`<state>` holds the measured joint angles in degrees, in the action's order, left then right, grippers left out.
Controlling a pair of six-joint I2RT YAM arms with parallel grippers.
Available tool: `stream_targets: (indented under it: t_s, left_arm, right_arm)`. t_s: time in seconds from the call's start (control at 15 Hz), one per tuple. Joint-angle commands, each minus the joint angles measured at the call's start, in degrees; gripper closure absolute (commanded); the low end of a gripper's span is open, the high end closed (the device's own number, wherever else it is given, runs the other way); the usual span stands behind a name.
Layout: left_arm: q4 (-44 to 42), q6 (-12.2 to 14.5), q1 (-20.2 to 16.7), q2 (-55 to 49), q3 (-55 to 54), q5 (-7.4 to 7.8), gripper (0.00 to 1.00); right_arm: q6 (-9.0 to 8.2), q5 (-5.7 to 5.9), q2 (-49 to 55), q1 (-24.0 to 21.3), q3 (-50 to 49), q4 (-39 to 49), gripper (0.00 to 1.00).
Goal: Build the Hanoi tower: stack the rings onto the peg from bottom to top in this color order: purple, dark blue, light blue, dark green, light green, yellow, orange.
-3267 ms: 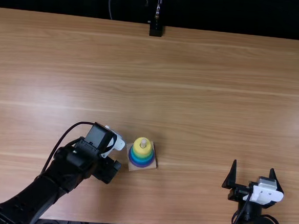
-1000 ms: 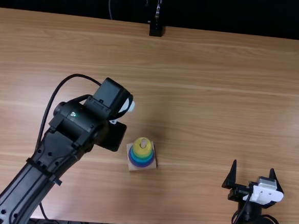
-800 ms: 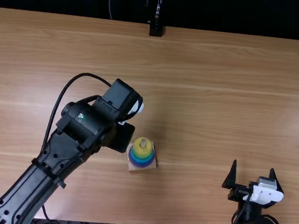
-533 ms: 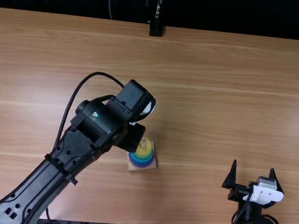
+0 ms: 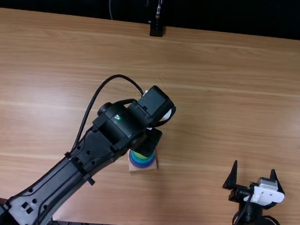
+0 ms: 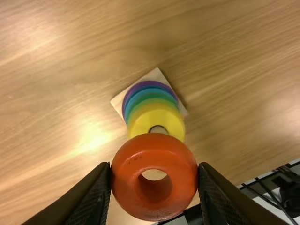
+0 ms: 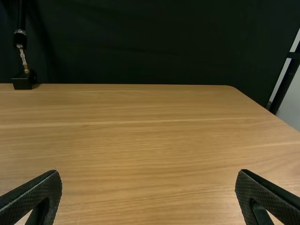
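In the top view my left gripper (image 5: 150, 142) is over the peg's square wooden base (image 5: 135, 168), partly covering the stacked rings (image 5: 142, 162). The left wrist view has my left gripper (image 6: 154, 180) shut on the orange ring (image 6: 154, 206), held above the stack. Below it, the yellow ring (image 6: 149, 118) lies on top, with green, blue and purple rings under it around the peg (image 6: 158, 130). At the near right of the top view stands my right gripper (image 5: 253, 176), open, with nothing between its fingers; the right wrist view also has this gripper (image 7: 148, 180) wide open.
A black clamp mount (image 5: 156, 29) sits at the middle of the table's far edge. The wooden table (image 5: 233, 98) extends around the stack. A dark curtain (image 7: 140, 42) hangs behind it.
My left arm first extended away from the near edge, then moved right until its gripper came over the ring stack. The stack and my right arm have stayed still.
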<state>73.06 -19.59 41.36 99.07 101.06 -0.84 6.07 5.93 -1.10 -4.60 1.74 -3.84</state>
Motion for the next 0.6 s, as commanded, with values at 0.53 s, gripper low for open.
stream_targets:
  t_s: [0.53]
  left_arm:
    - [-0.07, -1.39, 1.79, 2.53, 2.66, 0.31, 1.00]
  right_arm:
    - [-0.37, -0.24, 0.58, 0.38, -0.86, 0.19, 0.00]
